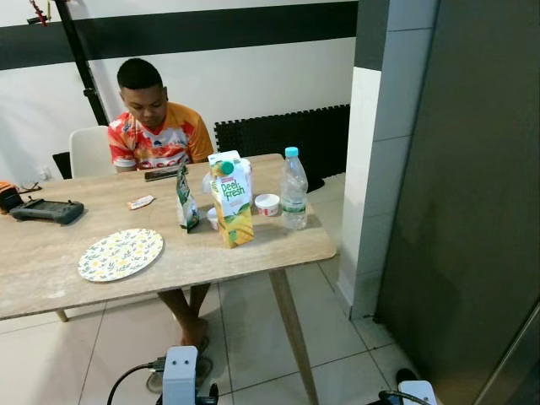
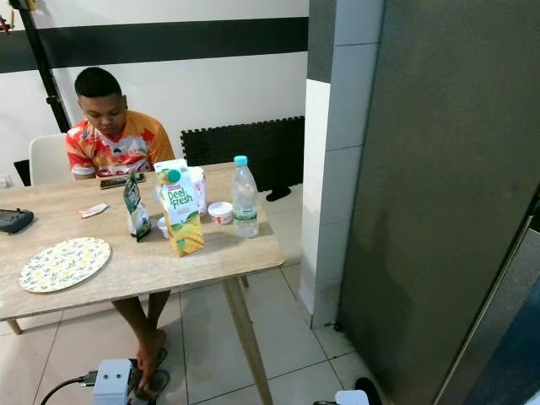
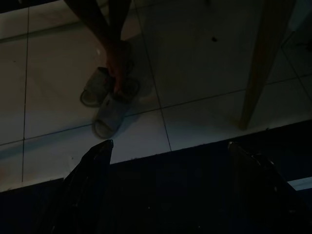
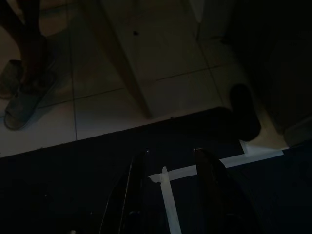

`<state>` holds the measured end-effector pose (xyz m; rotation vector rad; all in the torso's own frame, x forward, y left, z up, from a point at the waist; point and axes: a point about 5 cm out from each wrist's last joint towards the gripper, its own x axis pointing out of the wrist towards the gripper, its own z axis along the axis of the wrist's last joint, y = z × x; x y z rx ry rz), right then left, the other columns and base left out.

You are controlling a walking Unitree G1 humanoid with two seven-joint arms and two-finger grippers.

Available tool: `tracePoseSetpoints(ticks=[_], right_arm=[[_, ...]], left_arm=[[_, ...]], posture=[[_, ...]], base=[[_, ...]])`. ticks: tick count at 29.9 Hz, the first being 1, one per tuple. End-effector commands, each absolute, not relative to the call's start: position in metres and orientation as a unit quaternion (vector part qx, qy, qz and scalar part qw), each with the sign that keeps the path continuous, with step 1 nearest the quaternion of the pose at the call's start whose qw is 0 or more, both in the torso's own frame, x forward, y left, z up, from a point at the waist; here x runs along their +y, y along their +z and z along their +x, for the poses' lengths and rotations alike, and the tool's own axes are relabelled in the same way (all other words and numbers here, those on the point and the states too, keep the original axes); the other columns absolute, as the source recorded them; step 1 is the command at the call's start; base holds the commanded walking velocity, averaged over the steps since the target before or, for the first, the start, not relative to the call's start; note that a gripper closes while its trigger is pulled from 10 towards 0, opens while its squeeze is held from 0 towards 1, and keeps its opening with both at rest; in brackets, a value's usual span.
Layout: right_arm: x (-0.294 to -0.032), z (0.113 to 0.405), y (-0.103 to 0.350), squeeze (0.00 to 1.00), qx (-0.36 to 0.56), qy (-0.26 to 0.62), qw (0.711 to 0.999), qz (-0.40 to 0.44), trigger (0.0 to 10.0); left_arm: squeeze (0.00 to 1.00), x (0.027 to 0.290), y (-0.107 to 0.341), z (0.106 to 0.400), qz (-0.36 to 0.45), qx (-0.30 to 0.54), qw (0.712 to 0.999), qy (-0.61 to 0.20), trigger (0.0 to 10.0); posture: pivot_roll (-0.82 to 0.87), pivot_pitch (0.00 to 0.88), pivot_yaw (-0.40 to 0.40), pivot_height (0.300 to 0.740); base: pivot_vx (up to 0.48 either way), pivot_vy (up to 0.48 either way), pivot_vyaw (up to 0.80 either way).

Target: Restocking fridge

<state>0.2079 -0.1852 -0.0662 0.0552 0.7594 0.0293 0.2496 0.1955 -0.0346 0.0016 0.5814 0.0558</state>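
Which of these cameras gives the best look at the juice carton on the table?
The left eye view: the juice carton stands near the middle, label readable. The right eye view shows it too, a little smaller. Both wrist views are dark and look at the floor and table leg instead.

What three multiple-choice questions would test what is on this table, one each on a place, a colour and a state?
1. Where is the patterned plate relative to the juice carton?
A. To the robot's left of it
B. On top of it
C. To the robot's right of it

2. What colour is the water bottle's cap?
A. Red
B. Light blue
C. Black

3. How does the juice carton stand?
A. Lying flat
B. Upside down
C. Upright

Answers: 1 A, the plate lies toward the table's left end. 2 B, the cap is light blue. 3 C, its green cap is on top.
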Motion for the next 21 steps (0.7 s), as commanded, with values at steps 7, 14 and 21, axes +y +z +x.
tracePoseSetpoints(ticks=[7, 14, 21], right_arm=[[-0.183, 0.211, -0.065, 0.00, 0.373, 0.029, 0.927, 0.018, 10.0], [-0.180, 0.215, -0.064, 0.00, 0.373, 0.042, 0.927, 0.009, 10.0], [-0.178, 0.213, -0.065, 0.00, 0.378, 0.048, 0.925, 0.007, 10.0]], left_arm=[[0.00, 0.199, -0.040, 0.242, -0.003, 0.299, 0.953, 0.042, 10.0], [0.00, 0.202, -0.043, 0.236, -0.002, 0.301, 0.952, 0.049, 10.0], [0.00, 0.204, -0.046, 0.230, 0.008, 0.303, 0.952, 0.048, 10.0]], posture=[[-0.05, 0.049, 0.021, 0.740], [-0.03, 0.057, -0.001, 0.740], [-0.02, 0.056, -0.008, 0.740]], base=[[0.000, 0.000, 0.00], [0.000, 0.000, 0.00], [0.000, 0.000, 0.00]])
